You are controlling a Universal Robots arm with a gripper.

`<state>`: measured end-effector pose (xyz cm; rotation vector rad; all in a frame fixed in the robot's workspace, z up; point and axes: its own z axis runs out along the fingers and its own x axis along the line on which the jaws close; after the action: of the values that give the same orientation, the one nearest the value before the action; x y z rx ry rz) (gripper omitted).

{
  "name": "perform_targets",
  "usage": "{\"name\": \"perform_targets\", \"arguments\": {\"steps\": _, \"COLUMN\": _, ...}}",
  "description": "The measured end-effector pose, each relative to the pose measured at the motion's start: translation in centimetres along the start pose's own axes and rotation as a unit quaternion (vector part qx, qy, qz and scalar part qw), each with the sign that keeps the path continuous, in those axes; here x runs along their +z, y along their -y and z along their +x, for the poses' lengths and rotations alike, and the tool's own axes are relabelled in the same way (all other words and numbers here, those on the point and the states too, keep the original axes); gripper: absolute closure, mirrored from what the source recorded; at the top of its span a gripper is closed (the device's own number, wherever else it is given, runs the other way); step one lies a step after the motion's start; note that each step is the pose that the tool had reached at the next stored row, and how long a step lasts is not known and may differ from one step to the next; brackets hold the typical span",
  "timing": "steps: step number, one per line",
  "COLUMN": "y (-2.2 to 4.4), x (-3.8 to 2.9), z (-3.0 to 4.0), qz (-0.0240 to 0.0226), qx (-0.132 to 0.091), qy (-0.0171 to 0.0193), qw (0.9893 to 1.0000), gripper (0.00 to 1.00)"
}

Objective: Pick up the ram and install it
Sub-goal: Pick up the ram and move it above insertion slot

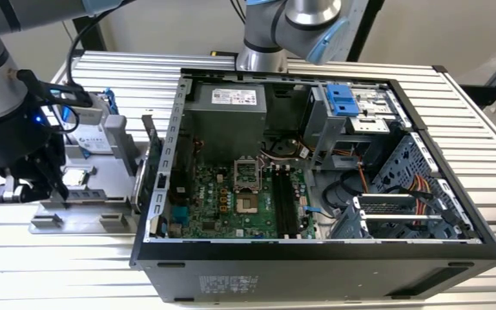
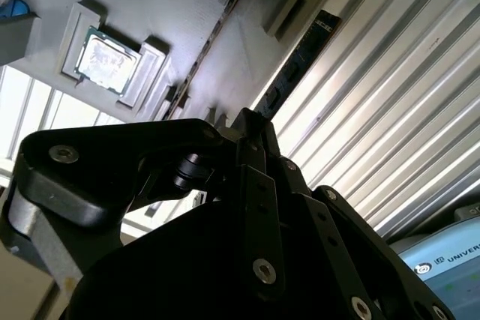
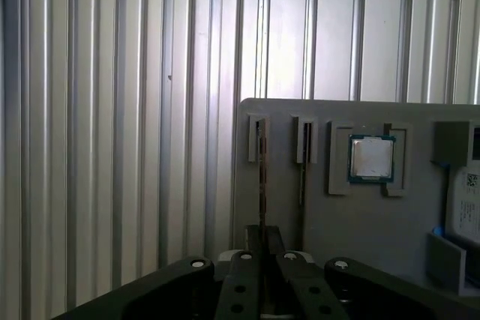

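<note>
The ram [image 3: 261,174] is held on edge above the grey holder [image 3: 360,222], its near end clamped in the gripper [image 3: 262,236]

The tray [image 1: 84,221] sits on the table [image 1: 59,274], on the exterior view's left of the computer case [image 1: 317,253].

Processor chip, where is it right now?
On the exterior view's left, the processor chip sits in a recess of the grey holder tray, outside the open computer case and next to the blue-framed hard drive.
</note>
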<state>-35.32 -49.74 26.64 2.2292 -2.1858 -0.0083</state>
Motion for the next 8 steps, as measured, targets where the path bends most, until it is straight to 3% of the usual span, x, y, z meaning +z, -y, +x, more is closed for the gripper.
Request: {"name": "perform_targets", "arguments": {"steps": 8, "y": -0.01, "x": -0.48, "z": 0.0, "qz": 0.0001, "qx": 0.0, "qy": 0.0, "qw": 1.0, "gripper": 1.0}}
